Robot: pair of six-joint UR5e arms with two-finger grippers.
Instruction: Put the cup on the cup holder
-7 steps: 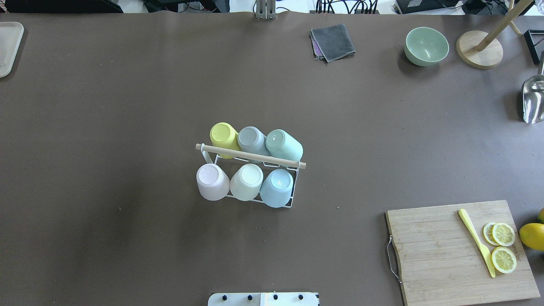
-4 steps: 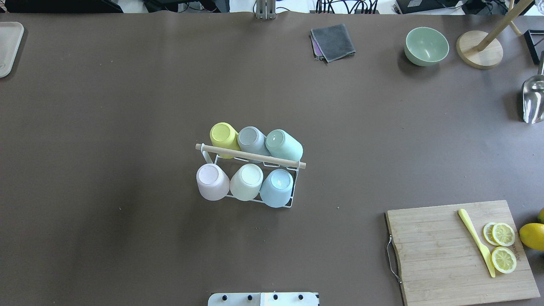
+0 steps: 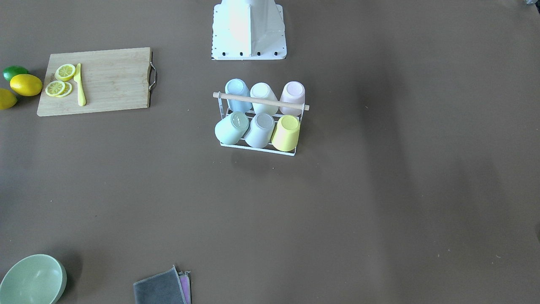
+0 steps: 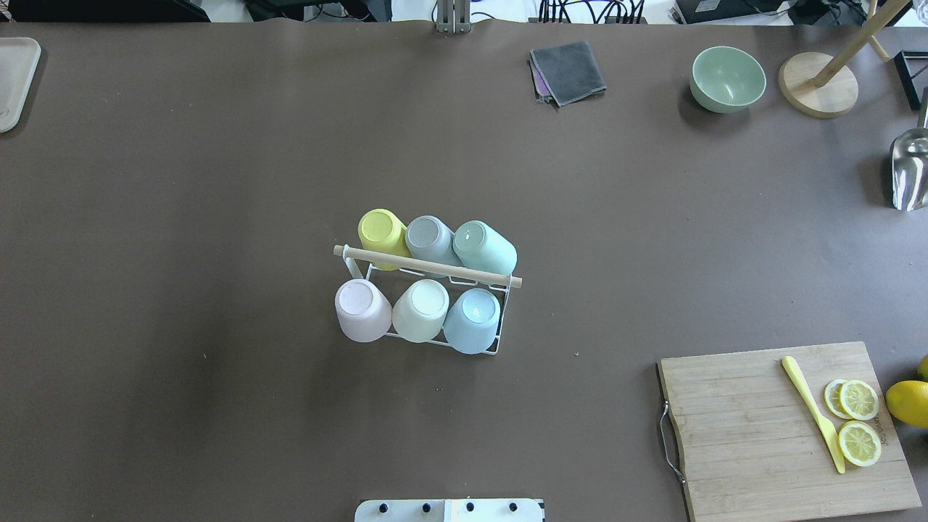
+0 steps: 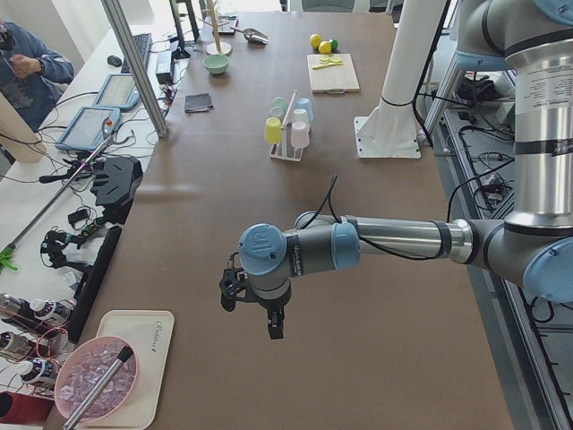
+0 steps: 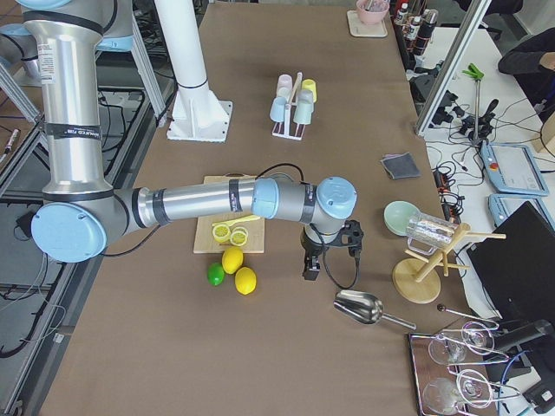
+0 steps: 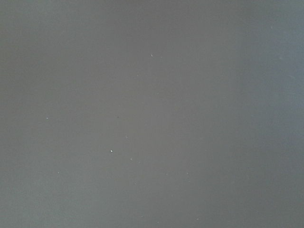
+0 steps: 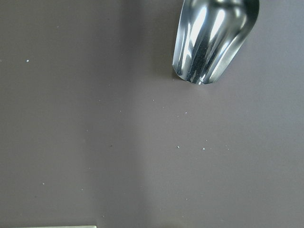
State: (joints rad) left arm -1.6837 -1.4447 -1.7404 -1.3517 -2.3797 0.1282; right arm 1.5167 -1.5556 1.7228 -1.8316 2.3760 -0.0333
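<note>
Rack looks full: cup holder [image 4: 428,266] sits mid-tabletop [image 4: 217,181], all six prongs capped, no loose cup in sight. Left hand [image 5: 251,309] and right hand [image 6: 325,256] are both well apart from it; can't tell if either is spread or pressed together.

Risks:
- a re-approach clips the rod handle [image 3: 260,101] and tips the leaning mint cup [image 4: 482,246]
- the right arm swings in and catches the metal scoop [image 6: 364,308] nearby

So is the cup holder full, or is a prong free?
Full: six upturned cups sit on the cup holder, three per row on either side of its handle; no bare prong shows.
</note>
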